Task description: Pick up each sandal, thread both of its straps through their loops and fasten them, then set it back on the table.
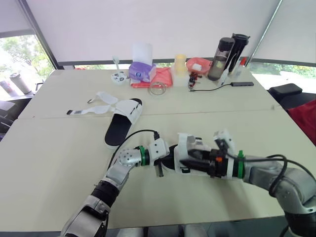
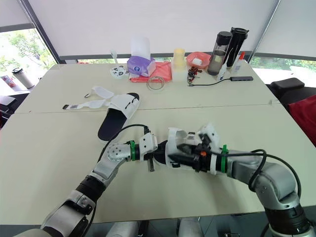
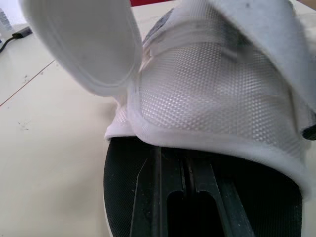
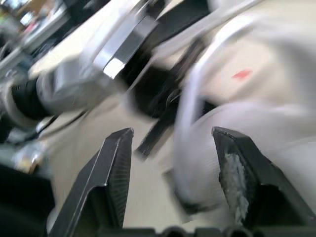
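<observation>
Near sandal (image 1: 190,144) is at the front of the surface (image 1: 59,163), between your two grippers. Left gripper (image 3: 185,165): jaws together, tucked under its mesh upper on the black footbed. Right gripper (image 4: 171,132): jaws apart, white strap just beside one. Far sandal (image 1: 121,123) lies flat behind, straps splayed open.

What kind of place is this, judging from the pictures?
Probably an office or meeting room: pale tables pushed together, a roller blind over large windows, plus a drink bottle and a tissue pack.
</observation>
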Available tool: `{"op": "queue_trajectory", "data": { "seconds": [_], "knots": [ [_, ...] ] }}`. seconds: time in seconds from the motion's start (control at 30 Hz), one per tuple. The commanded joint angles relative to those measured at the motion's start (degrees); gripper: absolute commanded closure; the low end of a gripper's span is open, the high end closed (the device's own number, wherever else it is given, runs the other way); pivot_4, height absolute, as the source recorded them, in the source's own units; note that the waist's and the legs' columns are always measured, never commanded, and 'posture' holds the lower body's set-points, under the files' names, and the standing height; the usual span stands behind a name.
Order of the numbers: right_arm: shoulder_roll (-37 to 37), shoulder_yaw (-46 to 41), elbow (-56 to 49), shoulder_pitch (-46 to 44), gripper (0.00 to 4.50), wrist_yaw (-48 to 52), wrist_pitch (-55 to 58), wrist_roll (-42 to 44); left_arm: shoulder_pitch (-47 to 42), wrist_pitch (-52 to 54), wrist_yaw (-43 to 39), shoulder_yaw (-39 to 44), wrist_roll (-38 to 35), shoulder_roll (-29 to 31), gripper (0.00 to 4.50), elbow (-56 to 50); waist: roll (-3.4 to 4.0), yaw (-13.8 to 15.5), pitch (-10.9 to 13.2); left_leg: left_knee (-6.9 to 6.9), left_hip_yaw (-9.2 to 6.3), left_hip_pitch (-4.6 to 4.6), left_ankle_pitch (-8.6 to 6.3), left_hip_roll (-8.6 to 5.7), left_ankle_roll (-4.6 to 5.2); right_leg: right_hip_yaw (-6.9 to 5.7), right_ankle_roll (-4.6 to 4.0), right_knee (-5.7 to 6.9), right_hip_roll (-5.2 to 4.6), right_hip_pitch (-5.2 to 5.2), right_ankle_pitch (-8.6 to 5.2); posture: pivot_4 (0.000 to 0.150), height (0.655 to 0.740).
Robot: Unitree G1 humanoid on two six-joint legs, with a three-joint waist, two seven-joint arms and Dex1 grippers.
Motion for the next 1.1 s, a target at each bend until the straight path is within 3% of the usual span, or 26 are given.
{"op": "queue_trajectory", "data": {
  "seconds": [0.03,0.2,0.37,0.4,0.9,1.1],
  "knots": [
    [1.71,-2.35,-0.33,-2.08,1.66,-2.45,2.78,5.49,0.65,1.33,0.34,-0.79,2.33,0.21,4.50,3.50,0.00,-0.02,0.00,-0.01,-0.01,0.00,0.03,0.00,0.05,-0.01,0.00,0.00,0.01,-0.02,0.00,0.150,0.7400],
    [1.69,-0.71,0.28,-2.99,1.66,-4.28,4.17,5.02,0.83,1.29,0.61,-0.70,2.42,0.15,4.50,3.58,0.03,0.00,0.00,-0.02,0.00,-0.17,0.09,-0.02,0.14,-0.01,0.00,0.01,0.03,-0.08,0.01,0.150,0.7400],
    [1.29,-0.25,0.14,-2.55,4.14,-4.09,4.80,5.68,1.25,1.40,0.88,-0.73,2.55,0.19,4.50,3.44,0.04,-0.03,0.00,-0.02,0.01,-0.17,0.08,-0.01,0.14,-0.01,0.00,0.02,0.03,-0.09,0.01,0.150,0.7400],
    [1.18,-0.25,0.14,-2.55,4.37,-4.05,4.99,5.82,1.24,1.48,0.92,-0.72,2.54,0.16,4.50,3.40,0.04,-0.02,0.00,-0.02,0.01,-0.17,0.08,-0.01,0.14,-0.01,0.00,0.02,0.03,-0.09,0.01,0.150,0.7400],
    [-0.24,0.56,-1.41,-0.82,4.37,-5.05,8.68,6.40,1.27,1.47,0.92,-0.75,2.54,0.10,4.50,3.49,0.04,-0.02,0.00,-0.02,0.01,-0.18,0.08,-0.01,0.14,-0.01,0.01,0.01,0.03,-0.09,0.00,0.150,0.7400],
    [-1.61,3.95,-3.74,1.89,4.37,-6.78,8.64,2.84,1.20,1.45,0.96,-0.85,2.55,-0.26,4.50,3.72,0.05,0.00,-0.01,-0.02,0.01,-0.20,0.08,-0.01,0.13,-0.02,0.01,0.01,0.02,-0.09,0.00,0.150,0.7400]
  ]
}}
